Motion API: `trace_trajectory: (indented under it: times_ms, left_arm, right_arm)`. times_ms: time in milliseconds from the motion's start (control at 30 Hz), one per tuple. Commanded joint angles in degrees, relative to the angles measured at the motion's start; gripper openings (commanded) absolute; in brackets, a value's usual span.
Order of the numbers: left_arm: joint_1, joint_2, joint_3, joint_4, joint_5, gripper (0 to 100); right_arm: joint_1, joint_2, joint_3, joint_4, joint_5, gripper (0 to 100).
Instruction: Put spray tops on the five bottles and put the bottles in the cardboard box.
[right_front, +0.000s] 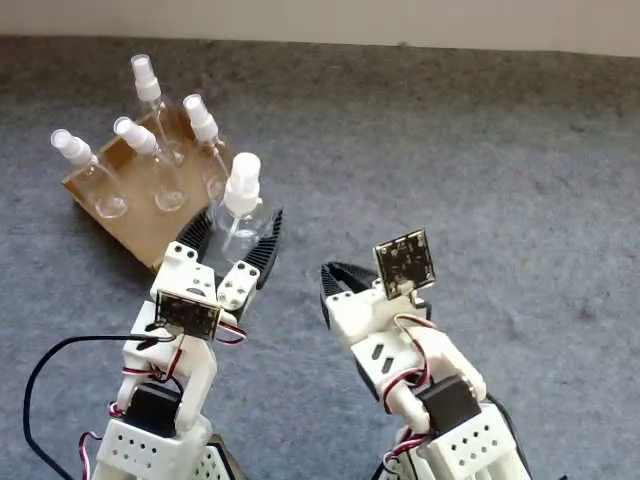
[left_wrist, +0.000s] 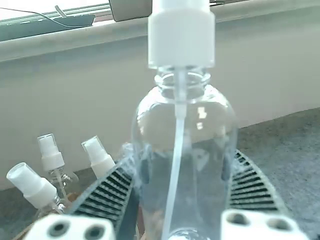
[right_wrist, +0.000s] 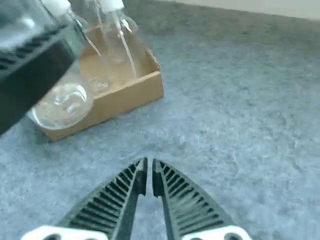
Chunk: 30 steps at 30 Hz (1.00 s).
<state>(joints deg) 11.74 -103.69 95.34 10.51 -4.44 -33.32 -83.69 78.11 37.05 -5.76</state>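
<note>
Cardboard box (right_front: 135, 238), low and open-topped, lies on a grey carpet (right_front: 480, 150) that spreads out on every side of it. The left arm (right_front: 160, 420) stands on the near side of the box, with its wrist close to the box's near edge. The right arm (right_front: 450, 420) stands beside it, farther from the box. The left gripper (right_front: 235, 245) reaches the box's near corner and is clamped on 1 clear bottle (right_front: 240, 222), with a black ribbed finger pressed against each side of the bottle's body. This held bottle hangs upright at that corner. Its base is lifted clear of the box, above the rim. The right gripper (right_wrist: 149, 170) hangs over bare carpet, well apart from the box on the right arm's side. It is empty, and its jaws are drawn together with only a thin slit between the tips. Inside the box stand 4 other bottles (right_front: 165, 190), clear and round-bodied, close together and leaning at slightly different angles. Each of them carries a white spray top (right_front: 135, 135). The held bottle also has its white top (left_wrist: 181, 35) seated on the neck, and a thin dip tube runs down inside the glass.
</note>
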Motion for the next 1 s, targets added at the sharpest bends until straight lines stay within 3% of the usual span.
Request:
trace_trajectory:
  times_ms: [0,100,367,567,700,967]
  left_arm:
    - [-0.8,-0.9,-4.2,-1.1,3.4,8]
    - [-1.1,-0.7,-6.7,-0.3,7.9,8]
    - [-0.7,0.2,-17.4,4.5,4.5,8]
    - [-0.4,19.7,-31.2,6.7,4.0,8]
    - [4.2,31.5,-37.1,6.6,4.0,8]
    - [8.3,43.7,-35.2,-5.9,4.0,8]
  right_arm:
    - [-0.8,-0.7,1.5,-8.9,0.5,0.4]
    - [-1.2,-0.7,5.8,-14.6,0.5,0.4]
    - [-1.3,-0.7,14.0,-25.4,0.5,0.4]
    - [-1.3,-0.7,16.5,-29.9,0.2,0.4]
    - [-3.6,-0.7,18.0,-34.7,0.2,0.4]
    - [-7.7,-0.7,21.2,-44.1,0.5,0.4]
